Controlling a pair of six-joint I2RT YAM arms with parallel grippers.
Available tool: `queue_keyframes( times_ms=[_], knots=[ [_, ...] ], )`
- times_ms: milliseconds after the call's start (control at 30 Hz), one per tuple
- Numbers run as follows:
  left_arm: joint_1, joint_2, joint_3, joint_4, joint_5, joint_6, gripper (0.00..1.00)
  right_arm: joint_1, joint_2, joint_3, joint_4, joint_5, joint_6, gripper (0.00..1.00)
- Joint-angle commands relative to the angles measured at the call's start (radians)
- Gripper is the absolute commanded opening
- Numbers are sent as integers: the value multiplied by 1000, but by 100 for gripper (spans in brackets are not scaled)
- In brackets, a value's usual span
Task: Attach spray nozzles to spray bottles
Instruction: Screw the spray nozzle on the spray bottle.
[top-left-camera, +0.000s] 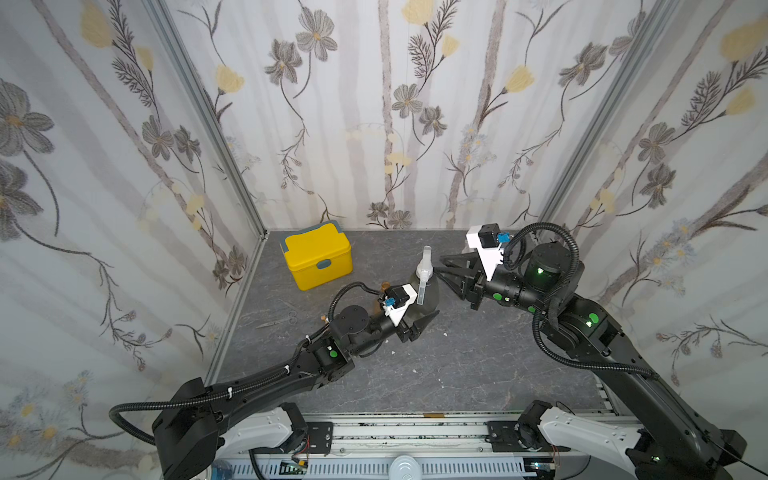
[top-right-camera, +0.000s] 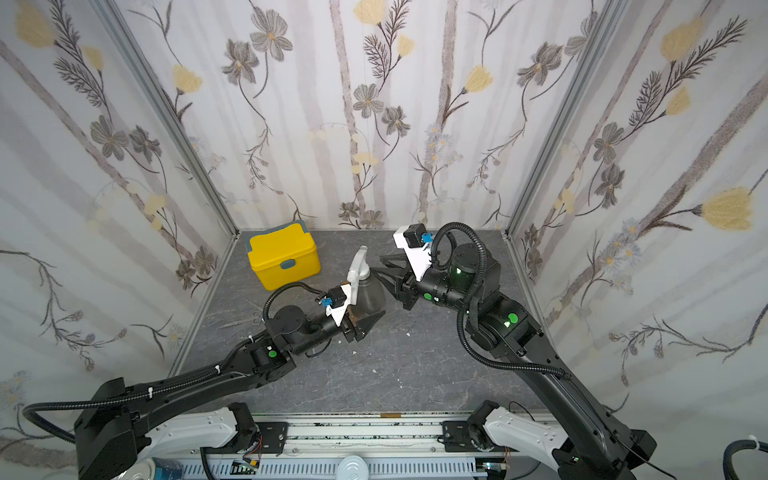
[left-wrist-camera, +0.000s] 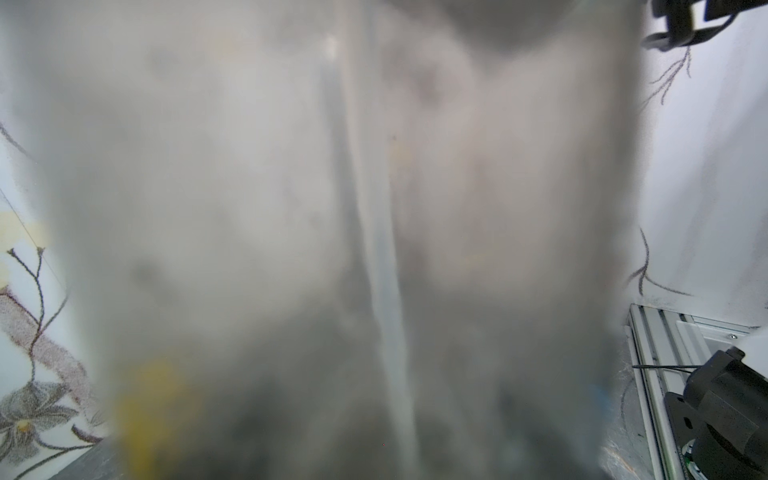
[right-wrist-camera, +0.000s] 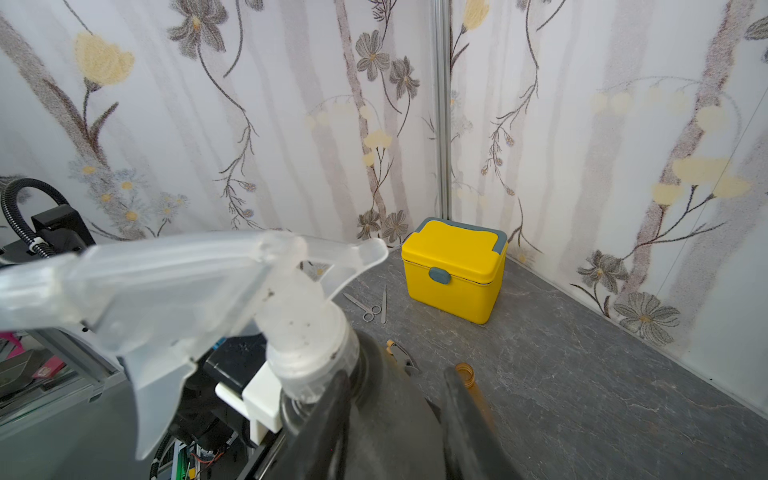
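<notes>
A smoky grey spray bottle (top-left-camera: 432, 297) (top-right-camera: 372, 295) is held up above the table with my left gripper (top-left-camera: 424, 320) (top-right-camera: 368, 321) shut on its lower body. The bottle's blurred wall (left-wrist-camera: 249, 208) fills the left wrist view, and a dip tube (left-wrist-camera: 386, 291) runs down inside it. A clear spray nozzle (top-left-camera: 426, 266) (top-right-camera: 358, 266) (right-wrist-camera: 187, 286) sits on the neck. My right gripper (top-left-camera: 439, 266) (top-right-camera: 377, 266) (right-wrist-camera: 395, 374) is open, its fingers astride the bottle's shoulder (right-wrist-camera: 390, 415), with one finger (right-wrist-camera: 328, 411) against the nozzle's collar. An amber bottle (right-wrist-camera: 465, 372) (top-left-camera: 386, 286) lies on the table behind.
A yellow lidded box (top-left-camera: 318, 259) (top-right-camera: 284, 259) (right-wrist-camera: 455, 274) stands in the back left corner. Small scissors (top-left-camera: 286, 318) (right-wrist-camera: 365, 309) lie on the grey table (top-left-camera: 457, 365) left of the bottle. Flowered walls close in three sides. A metal rail (top-left-camera: 415, 432) runs along the front.
</notes>
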Motion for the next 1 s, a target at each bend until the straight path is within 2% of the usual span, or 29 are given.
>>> queue_keyframes(
  times_ms=[0,367,967],
  knots=[
    [2,4,8,8,-5,4,67,0,-11,5,4,-24,-2,38],
    [1,6,10,8,-3,4,67,1,16,20,20,-69,0,40],
    [1,1,7,14,-3,4,67,3,44,-35,109,-5,38,40]
  ],
)
